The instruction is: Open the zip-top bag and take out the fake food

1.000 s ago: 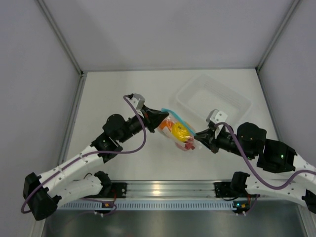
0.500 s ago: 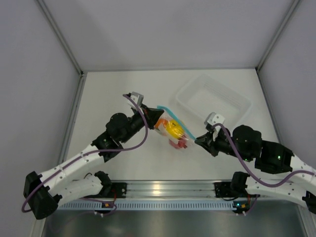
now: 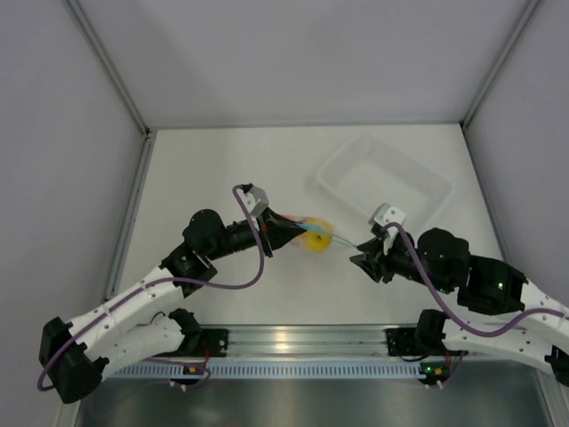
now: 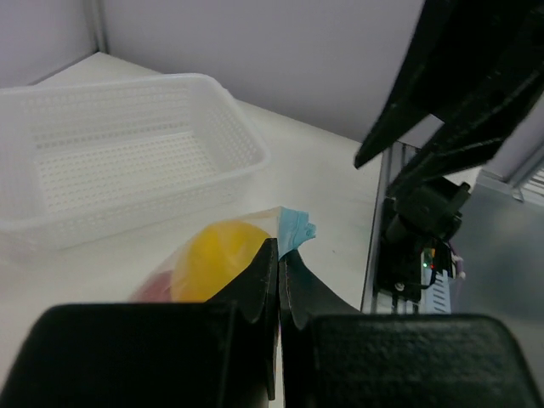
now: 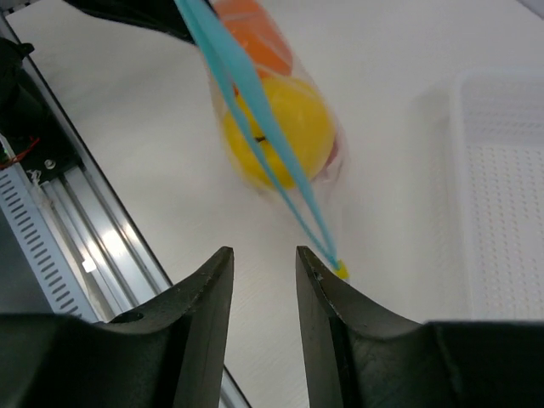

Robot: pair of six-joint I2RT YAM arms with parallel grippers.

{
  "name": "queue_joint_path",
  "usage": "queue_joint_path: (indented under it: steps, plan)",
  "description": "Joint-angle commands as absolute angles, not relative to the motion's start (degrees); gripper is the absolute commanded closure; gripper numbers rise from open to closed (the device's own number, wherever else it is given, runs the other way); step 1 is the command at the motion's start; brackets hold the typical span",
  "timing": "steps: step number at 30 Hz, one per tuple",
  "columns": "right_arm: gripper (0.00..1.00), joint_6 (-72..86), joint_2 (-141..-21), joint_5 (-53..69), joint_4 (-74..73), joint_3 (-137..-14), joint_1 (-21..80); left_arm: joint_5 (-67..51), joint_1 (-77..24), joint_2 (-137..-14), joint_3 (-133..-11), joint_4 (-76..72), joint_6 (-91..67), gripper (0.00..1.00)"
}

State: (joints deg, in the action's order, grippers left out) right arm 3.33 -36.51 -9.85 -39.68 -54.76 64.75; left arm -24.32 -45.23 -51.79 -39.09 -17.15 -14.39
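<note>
The zip-top bag (image 3: 311,234) hangs between the two arms with its light blue zip strip (image 5: 255,136) stretched toward the right arm. My left gripper (image 4: 278,246) is shut on a corner of the bag at the blue strip (image 4: 295,228). Inside the bag I see the yellow fruit (image 5: 280,127), the orange one (image 5: 255,38) and a bit of the red one (image 4: 153,289). My right gripper (image 5: 262,255) is open with nothing between its fingers. The strip's yellow-tipped end (image 5: 342,272) lies just past its right finger. In the top view it (image 3: 360,256) sits right of the bag.
A rigid clear tray (image 3: 384,178) stands at the back right, close behind the right gripper, and shows in both wrist views (image 4: 110,161) (image 5: 501,187). The aluminium rail (image 3: 293,342) runs along the near edge.
The left gripper has turned and dropped lower with the bag, which now looks flatter and closer to it. The zip strip now stretches toward the right gripper, which has barely moved.
</note>
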Motion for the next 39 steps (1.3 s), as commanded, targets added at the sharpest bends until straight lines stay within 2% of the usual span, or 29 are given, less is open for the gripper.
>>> queue_joint_path:
  steps: [1, 5, 12, 31, 34, 39]
  plan:
    - [0.64, 4.6, -35.9, -15.4, -36.2, -55.9, 65.7, -37.9, -45.3, -50.4, -39.5, -22.9, -10.0, 1.00]
    - [0.63, 4.7, -37.5, -15.0, -35.2, -56.2, 65.5, -38.2, -45.2, -51.1, -39.8, -22.8, -8.5, 1.00]
    - [0.61, 5.5, -37.8, -5.5, -31.4, -53.5, 65.4, -41.2, -45.3, -54.8, -42.4, -22.8, -11.6, 1.00]
    - [0.60, 4.6, -41.1, -9.5, -28.1, -51.0, 65.3, -43.2, -45.2, -55.2, -42.5, -22.8, -11.2, 1.00]
    - [0.63, 4.4, -41.4, -9.8, -28.0, -49.9, 65.2, -43.4, -45.2, -54.9, -42.5, -22.8, -11.4, 1.00]
    - [0.76, 4.0, -41.8, -9.3, -26.7, -48.1, 64.7, -43.4, -45.2, -54.1, -42.7, -22.9, -11.7, 1.00]
